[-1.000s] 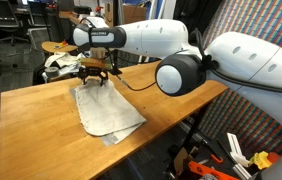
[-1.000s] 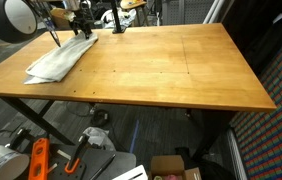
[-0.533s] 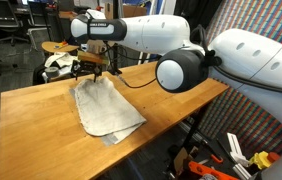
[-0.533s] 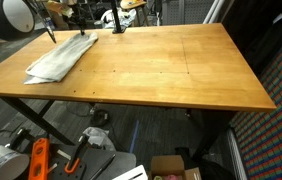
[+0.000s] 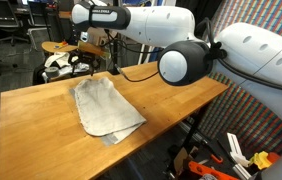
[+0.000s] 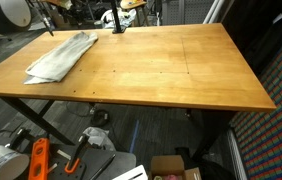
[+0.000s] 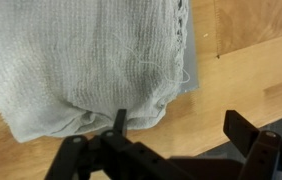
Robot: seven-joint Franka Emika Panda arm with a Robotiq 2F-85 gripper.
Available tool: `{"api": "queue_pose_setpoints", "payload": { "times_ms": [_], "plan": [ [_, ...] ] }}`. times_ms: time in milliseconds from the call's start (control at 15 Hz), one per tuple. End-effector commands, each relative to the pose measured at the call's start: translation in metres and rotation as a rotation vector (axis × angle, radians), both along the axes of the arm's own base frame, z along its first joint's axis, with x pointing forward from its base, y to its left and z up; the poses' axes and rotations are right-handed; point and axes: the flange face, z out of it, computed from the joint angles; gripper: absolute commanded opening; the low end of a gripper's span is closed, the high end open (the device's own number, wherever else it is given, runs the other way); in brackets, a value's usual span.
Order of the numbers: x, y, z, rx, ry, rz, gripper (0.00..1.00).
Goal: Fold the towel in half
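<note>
— Starting with the gripper: spread fully wide, holding nothing, hanging clear above the wood.

— Same from the wrist view: fingers standing well apart, nothing pinched between. And the towel?

— Lying flat on the table, beneath the gripper and stretching away ahead of the fingertips, its nearest edge almost straight below them. Not touching. Also plain in an exterior view as a pale slab, towel, off to one end of the top.

— Looks doubled over already?

— Seems so. Two layers, with a grey strip peeking out along the side edge, ahead of the fingertips and between them from side to side. Hard to judge the match of the corners from here.

— So taking the fold as made, and clearing off as the step in hand?

— Probably, yes. Nothing left in the grip to lay down.

— And the next move?

— Most likely backing straight up and away, keeping clear of the loose threads just ahead of the fingertips, to avoid dragging the top layer along. Should the edges need squaring instead: coming down on the near edge, pinching the upper layer only, nudging gently.
</note>
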Motion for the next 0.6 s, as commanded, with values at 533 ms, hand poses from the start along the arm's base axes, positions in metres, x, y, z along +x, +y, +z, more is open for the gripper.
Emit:
{"api": "queue_pose_setpoints", "payload": {
  "times_ms": [533],
  "plan": [
    [-0.0027,-0.0154,0.0176,-0.101,-0.027,0.173,1.0]
  ]
}}
